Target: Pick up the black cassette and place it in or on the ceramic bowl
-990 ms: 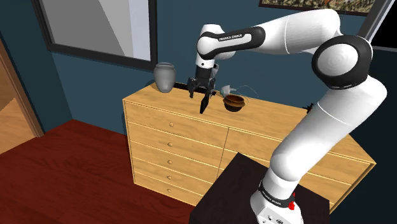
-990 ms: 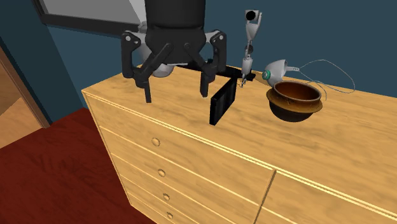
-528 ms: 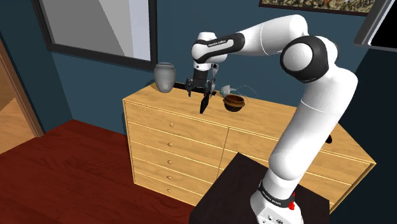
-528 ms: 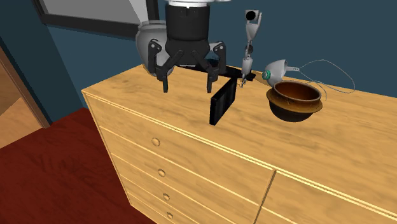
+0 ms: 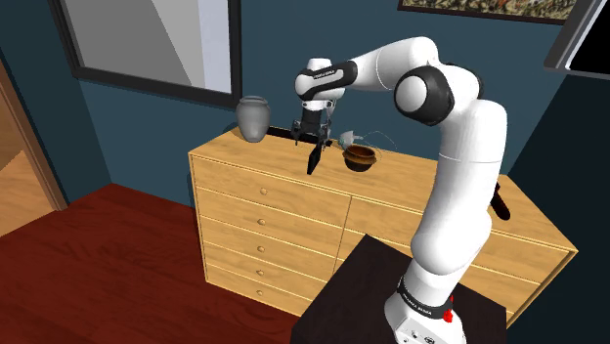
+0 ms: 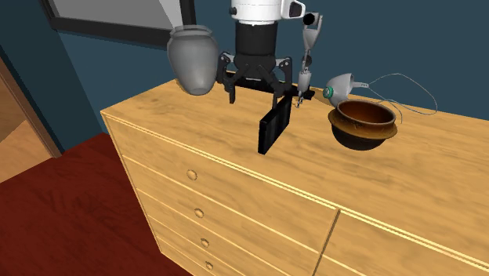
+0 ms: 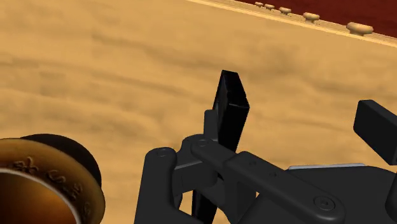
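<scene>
Pincer [image 6: 253, 99] nearer, cassette [image 6: 273, 130] upright on end

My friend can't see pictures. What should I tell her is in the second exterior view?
A black gripper, fingers open, hangs close above a black cassette that stands on its edge on a wooden dresser. A brown bowl sits to the cassette's right in this view, and a grey vase stands farther back on the left.

gripper [image 5: 313, 140] near upright cassette [image 5: 314, 159], brown bowl [image 5: 359, 157] beside
</scene>
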{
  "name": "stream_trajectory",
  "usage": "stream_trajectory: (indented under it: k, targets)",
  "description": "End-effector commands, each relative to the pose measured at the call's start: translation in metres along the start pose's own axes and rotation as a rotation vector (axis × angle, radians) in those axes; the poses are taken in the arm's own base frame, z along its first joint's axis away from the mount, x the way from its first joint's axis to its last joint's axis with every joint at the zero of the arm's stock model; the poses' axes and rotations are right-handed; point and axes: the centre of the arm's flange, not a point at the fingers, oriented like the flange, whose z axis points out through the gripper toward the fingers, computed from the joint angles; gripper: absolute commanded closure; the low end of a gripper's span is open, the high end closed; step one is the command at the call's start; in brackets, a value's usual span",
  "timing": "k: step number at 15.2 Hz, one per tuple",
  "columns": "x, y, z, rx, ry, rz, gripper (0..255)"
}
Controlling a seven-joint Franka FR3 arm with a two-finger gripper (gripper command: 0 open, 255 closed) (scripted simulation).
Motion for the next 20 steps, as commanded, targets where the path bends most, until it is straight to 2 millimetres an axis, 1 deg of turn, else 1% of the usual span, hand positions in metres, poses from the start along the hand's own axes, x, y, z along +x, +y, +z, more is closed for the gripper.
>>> stream_trajectory:
  k: [1,7,8,14,15,20]
  targets:
    - [0.024,0.007,0.010,-0.006,0.002,0.071,0]
    - [0.089,0.042,0.035,-0.022,0.007,0.278,0]
    - [0.093,0.044,0.036,-0.023,0.007,0.291,0]
    - [0.093,0.045,0.068,-0.023,0.007,0.291,0]
    - [0.093,0.045,0.076,-0.023,0.007,0.291,0]
    - [0.093,0.045,0.076,-0.023,0.007,0.291,0]
